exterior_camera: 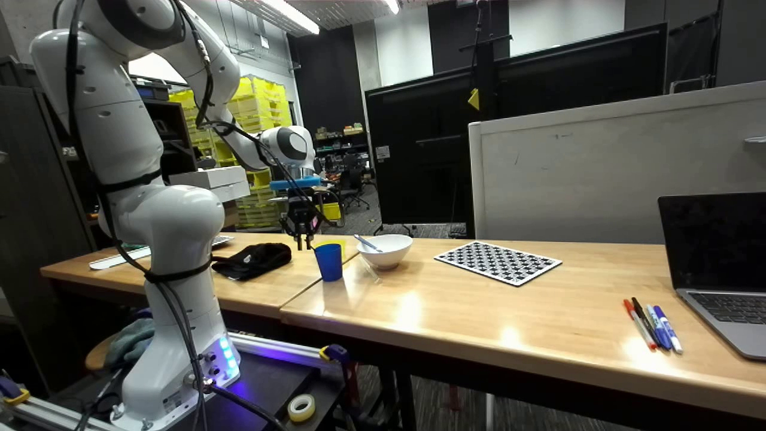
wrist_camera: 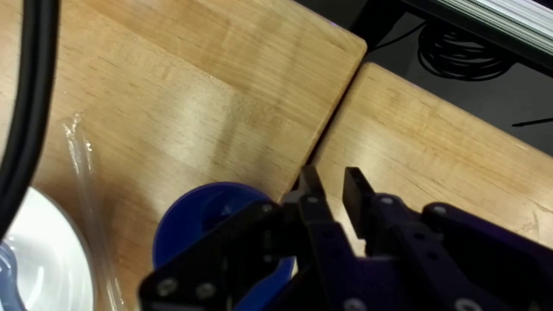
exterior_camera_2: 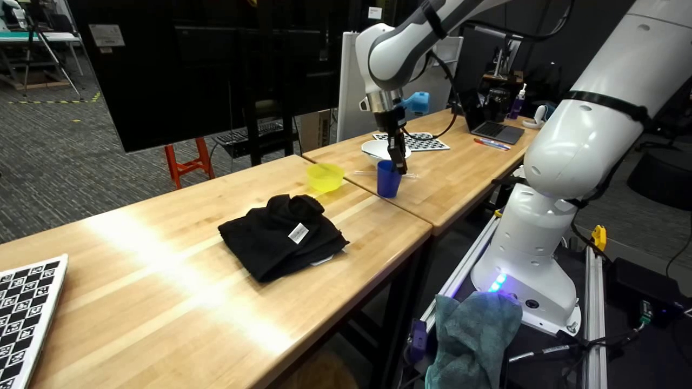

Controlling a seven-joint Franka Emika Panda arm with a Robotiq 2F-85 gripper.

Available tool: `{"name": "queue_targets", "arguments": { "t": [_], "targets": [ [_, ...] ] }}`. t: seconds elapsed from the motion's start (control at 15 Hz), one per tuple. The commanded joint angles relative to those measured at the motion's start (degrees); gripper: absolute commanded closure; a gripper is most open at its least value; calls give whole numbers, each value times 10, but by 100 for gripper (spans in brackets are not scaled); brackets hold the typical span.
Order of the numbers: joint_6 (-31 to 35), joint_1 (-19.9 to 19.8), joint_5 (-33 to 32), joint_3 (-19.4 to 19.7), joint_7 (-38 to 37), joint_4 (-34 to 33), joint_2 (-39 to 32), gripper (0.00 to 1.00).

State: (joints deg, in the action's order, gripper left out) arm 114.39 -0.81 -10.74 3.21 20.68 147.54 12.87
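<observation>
My gripper (wrist_camera: pixel 330 177) is black, points down and is partly open, with bare table between its fingers. It also shows in both exterior views (exterior_camera: pixel 304 244) (exterior_camera_2: pixel 400 166), close to the rim of a blue cup. The blue cup (exterior_camera: pixel 329 263) (exterior_camera_2: pixel 388 181) (wrist_camera: pixel 181 233) stands upright near the table seam; in the wrist view the left finger linkage covers part of it. I cannot tell whether they touch. A white bowl (exterior_camera: pixel 389 254) (wrist_camera: pixel 52 255) holds a blue-grey utensil (exterior_camera: pixel 367 243). A clear plastic wrapper (wrist_camera: pixel 88 194) lies between bowl and cup. A yellow bowl (exterior_camera_2: pixel 325 177) stands beyond the seam.
A folded black cloth (exterior_camera_2: pixel 284 237) lies on the same table half as the yellow bowl. A patterned board (exterior_camera: pixel 499 262), several pens (exterior_camera: pixel 652 323) and a laptop (exterior_camera: pixel 724 275) lie farther along. Another patterned board (exterior_camera_2: pixel 24 319) lies at the opposite end. A whiteboard (exterior_camera: pixel 598 179) stands behind.
</observation>
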Motion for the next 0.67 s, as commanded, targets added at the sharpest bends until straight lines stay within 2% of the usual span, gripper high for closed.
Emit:
{"name": "queue_targets", "arguments": {
  "t": [0.0,0.4,0.6],
  "targets": [
    [-8,4,-6,-6,-10,-2,7,47],
    [-8,7,-6,-10,-6,-16,-6,5],
    [-7,8,-5,-11,-3,-24,-14,0]
  ]
}}
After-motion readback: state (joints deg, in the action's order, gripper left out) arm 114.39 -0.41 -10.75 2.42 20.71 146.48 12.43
